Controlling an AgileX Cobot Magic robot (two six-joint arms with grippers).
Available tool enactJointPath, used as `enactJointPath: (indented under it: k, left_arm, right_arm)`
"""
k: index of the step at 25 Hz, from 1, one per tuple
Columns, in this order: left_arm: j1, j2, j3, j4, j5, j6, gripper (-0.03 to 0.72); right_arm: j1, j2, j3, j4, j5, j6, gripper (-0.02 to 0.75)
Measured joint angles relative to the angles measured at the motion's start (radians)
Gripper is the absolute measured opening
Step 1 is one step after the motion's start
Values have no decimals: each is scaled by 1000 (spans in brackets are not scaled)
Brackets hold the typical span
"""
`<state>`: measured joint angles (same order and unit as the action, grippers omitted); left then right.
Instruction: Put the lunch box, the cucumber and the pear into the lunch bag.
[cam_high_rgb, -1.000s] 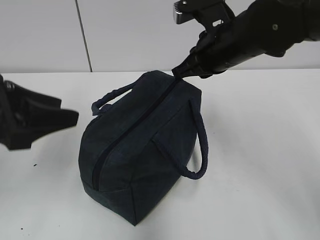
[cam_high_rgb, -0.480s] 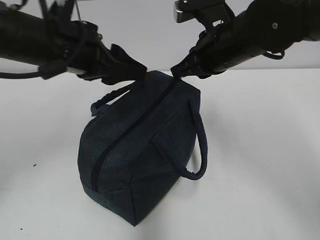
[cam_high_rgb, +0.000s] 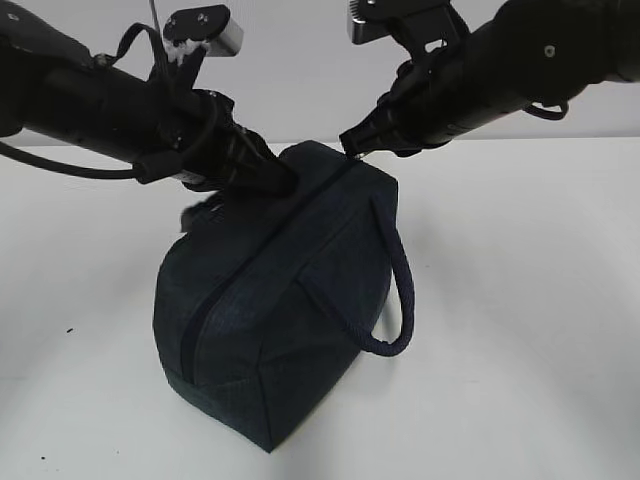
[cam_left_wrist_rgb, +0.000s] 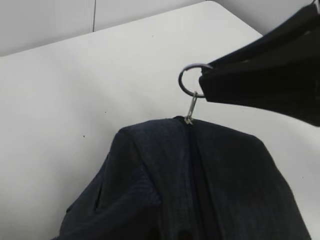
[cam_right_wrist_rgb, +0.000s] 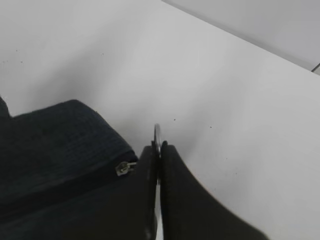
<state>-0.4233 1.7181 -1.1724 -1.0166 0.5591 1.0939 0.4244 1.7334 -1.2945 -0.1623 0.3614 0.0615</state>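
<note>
Right end effector (cam_right_wrist_rgb: 159, 165): pinched shut on the ring pull (cam_left_wrist_rgb: 192, 80), to open the zipper.
Left end effector (cam_high_rgb: 275, 175): pressing the lunch bag (cam_high_rgb: 270, 310) steady; opening hidden, cannot tell.

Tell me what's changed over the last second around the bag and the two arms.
The left gripper swung in from the left edge of the exterior view, came down and now presses against the lunch bag near its top. Whether it grips fabric cannot be told. The bag's far handle is now mostly hidden behind it. The right gripper stayed shut on the zipper ring; the zipper remains closed and the bag sits where it was.
</note>
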Motion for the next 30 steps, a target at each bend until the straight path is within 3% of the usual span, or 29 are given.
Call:
enactJointPath:
  k: [7,11,17,20,22,25,27,30]
  left_arm:
    - [-3,-33,0,20,5,-6,-15]
    - [-4,-82,2,31,-20,-6,-15]
    - [-2,-92,7,39,-50,-6,-15]
    - [1,-101,7,45,-60,-6,35]
    - [5,-120,6,32,-83,-6,164]
    - [9,-133,0,29,-96,-6,384]
    - [9,-139,0,38,-87,-21,450]
    - [10,-163,0,120,-41,-98,468]
  right_arm:
    - [-90,64,-2,79,-15,0,6]
    - [-159,128,-8,202,-7,-20,6]
    - [-177,162,-17,479,46,-233,6]
    - [-188,162,-42,557,102,-326,22]
    - [-199,162,-79,581,155,-393,99]
    - [-203,162,-152,620,213,-453,327]
    - [-203,162,-203,628,265,-461,492]
    - [-203,151,-264,628,366,-467,587]
